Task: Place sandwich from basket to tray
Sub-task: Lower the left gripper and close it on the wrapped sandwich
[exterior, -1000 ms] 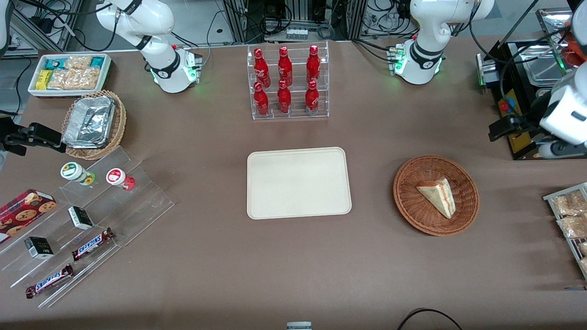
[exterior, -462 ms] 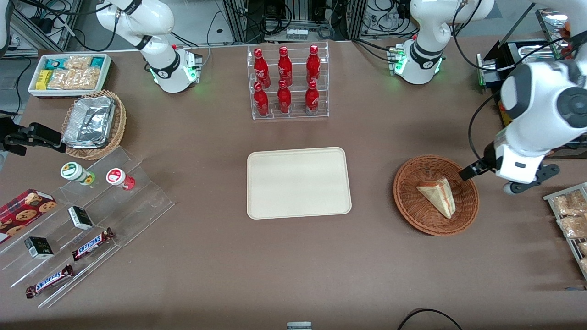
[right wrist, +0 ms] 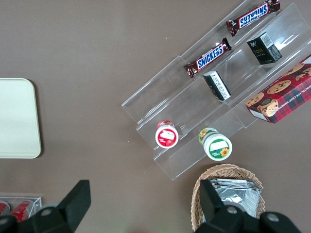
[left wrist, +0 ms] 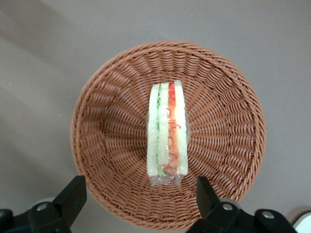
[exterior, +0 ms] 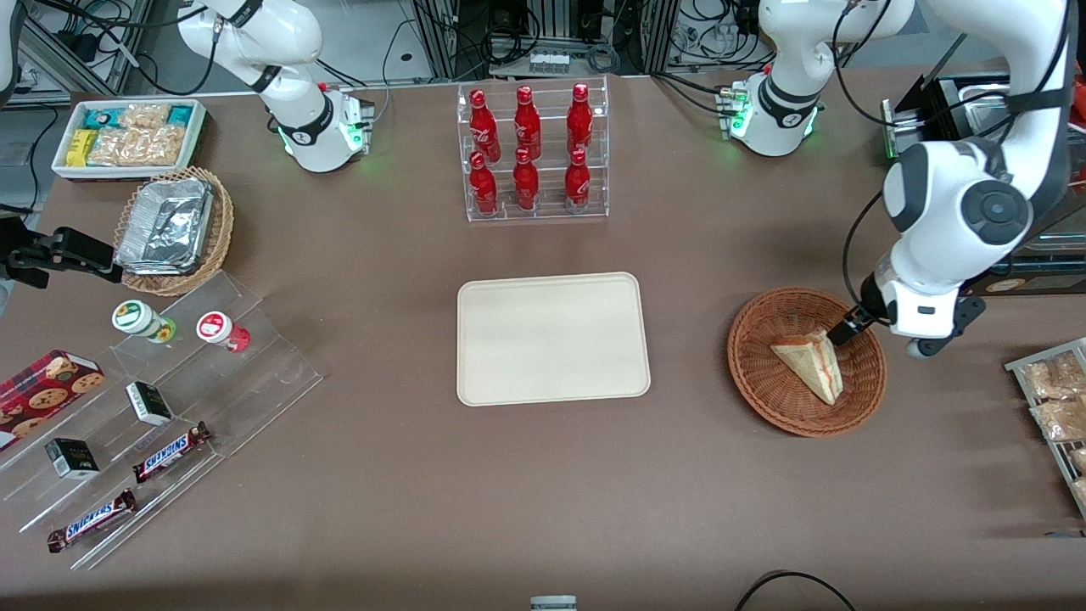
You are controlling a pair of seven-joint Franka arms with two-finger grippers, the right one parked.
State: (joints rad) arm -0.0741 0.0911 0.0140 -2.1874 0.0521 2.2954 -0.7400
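The gripper [left wrist: 137,204] has moved over the basket [exterior: 768,399]. Fingers [left wrist: 73,194] spread wide, holding nothing; the sandwich [left wrist: 167,133] lies below them, untouched.

The sandwich [exterior: 810,366] [left wrist: 167,134] lies in the basket [exterior: 768,390] [left wrist: 112,121], resting on its floor near the middle. The basket sits on the table [exterior: 543,492] toward the working arm's end. The tray [exterior: 551,338] lies beside the basket, well apart from it, toward the parked arm's end. The bottle rack [exterior: 533,153] stands farther from the front camera than the tray. The gripper [exterior: 840,333] [left wrist: 138,196] hangs above the basket's middle, its fingers [left wrist: 73,194] spread wide and straddling the sandwich's width from above, touching nothing.
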